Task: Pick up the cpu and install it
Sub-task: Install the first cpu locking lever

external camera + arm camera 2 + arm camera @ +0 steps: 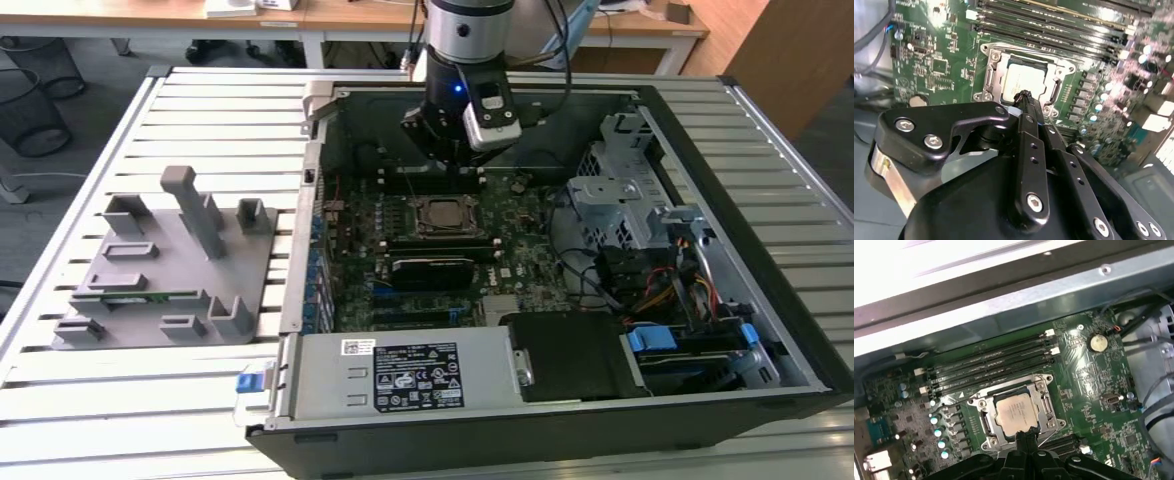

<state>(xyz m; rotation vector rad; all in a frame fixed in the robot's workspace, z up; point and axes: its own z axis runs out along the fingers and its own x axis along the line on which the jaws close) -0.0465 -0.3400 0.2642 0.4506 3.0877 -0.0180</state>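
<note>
A grey parts holder (167,270) lies on the slatted table (80,400) at the exterior view's left, beside the open computer case (747,200). Inside, the cpu (442,215) sits flat in its metal-framed socket (442,234) on the green motherboard (521,250). The gripper (447,158) hangs just above and apart from it, fingers (1024,100) drawn together and holding nothing. In both wrist views, the fingertips point towards the chip's near edge.

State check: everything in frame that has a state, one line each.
cpu, seated in the socket, not held.
gripper, shut, holding nothing.
computer case, lying flat, side open.
memory stick, lying in the grey holder.
</note>
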